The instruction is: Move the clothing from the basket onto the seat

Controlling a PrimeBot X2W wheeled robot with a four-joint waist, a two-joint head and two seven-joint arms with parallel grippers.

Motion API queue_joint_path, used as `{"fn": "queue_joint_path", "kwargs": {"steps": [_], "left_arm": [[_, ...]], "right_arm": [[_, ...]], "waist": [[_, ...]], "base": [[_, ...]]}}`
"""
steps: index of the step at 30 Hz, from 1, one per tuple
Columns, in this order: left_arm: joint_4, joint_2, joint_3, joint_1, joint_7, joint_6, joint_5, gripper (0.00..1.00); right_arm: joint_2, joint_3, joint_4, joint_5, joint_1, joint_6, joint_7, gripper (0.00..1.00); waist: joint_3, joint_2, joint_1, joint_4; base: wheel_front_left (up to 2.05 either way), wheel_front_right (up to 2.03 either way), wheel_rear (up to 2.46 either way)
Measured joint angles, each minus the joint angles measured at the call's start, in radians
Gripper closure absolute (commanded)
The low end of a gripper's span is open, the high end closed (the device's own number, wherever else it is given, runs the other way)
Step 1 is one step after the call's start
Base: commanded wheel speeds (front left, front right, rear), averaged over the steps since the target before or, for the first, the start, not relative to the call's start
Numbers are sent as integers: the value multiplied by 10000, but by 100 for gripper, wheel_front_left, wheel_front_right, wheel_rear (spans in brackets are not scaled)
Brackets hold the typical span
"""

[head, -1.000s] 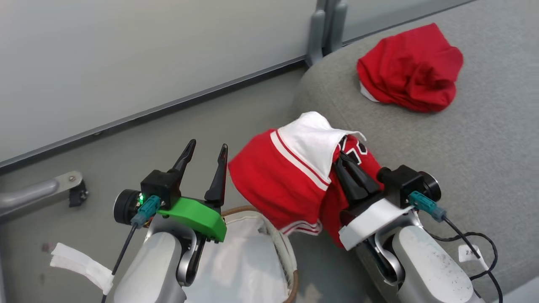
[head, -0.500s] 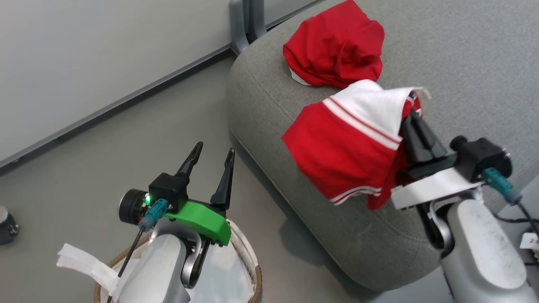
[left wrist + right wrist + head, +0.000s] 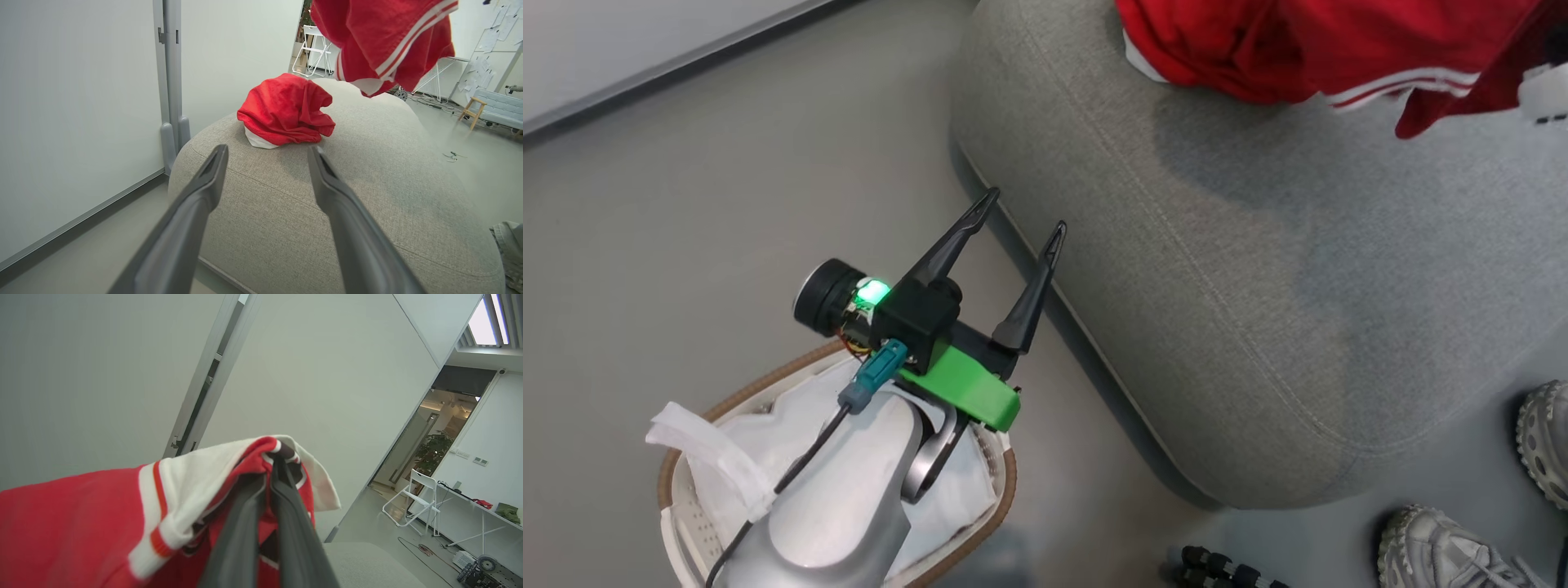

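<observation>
Carried the striped red garment (image 3: pixel 380 36), pinched tight in the right gripper (image 3: pixel 276 465), away from the basket (image 3: pixel 1001 498) and off the near left edge of the seat (image 3: pixel 1258 286). Brought it further in over the cushion in two steps. Now hangs it clear above the seat's surface, just beside the crumpled red garment (image 3: pixel 286 110) near the far left corner. Swung the head camera along as well, shifting the whole view. Brought in more of the basket's rim and a person's grey shoes (image 3: pixel 1437 547) on the floor beside the seat's near corner.
</observation>
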Motion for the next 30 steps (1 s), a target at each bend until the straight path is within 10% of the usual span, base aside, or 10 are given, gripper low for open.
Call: {"fn": "queue_joint_path", "kwargs": {"steps": [9, 18, 19, 20, 21, 30], "left_arm": [[-424, 171, -1225, -974, -2, -2, -286, 0], [-523, 228, -1174, -1046, 0, -2, -449, 0], [-497, 221, -1131, -1002, 0, -2, -451, 0], [-466, 213, -1097, -950, 0, -2, -453, 0], [-420, 199, -1043, -875, 0, -2, -462, 0], [-173, -79, -401, -35, 0, -2, -500, 0]], "right_arm": [[-326, -1461, 2339, -984, -1809, 0, -13, 100], [809, -2272, 3847, -1557, -1085, 0, -12, 100], [924, -2382, 3856, -1603, -833, 0, -12, 96], [1001, -2451, 3848, -1624, -636, 0, -12, 65], [1078, -2514, 3812, -1630, -407, 0, -13, 0], [1498, -2585, 2671, -894, 1984, 0, -13, 0]], "waist": [[1098, 0, 0, 983], [1803, 0, 1, 1929], [1817, 0, 1, 1993], [1803, 0, 1, 2024], [1764, 0, 1, 2044], [929, 0, 1, 1916]], "base": [[0, 0, 0], [0, 0, 0], [0, 0, 0], [0, 0, 0], [0, 0, 0], [0, 0, 0]]}}
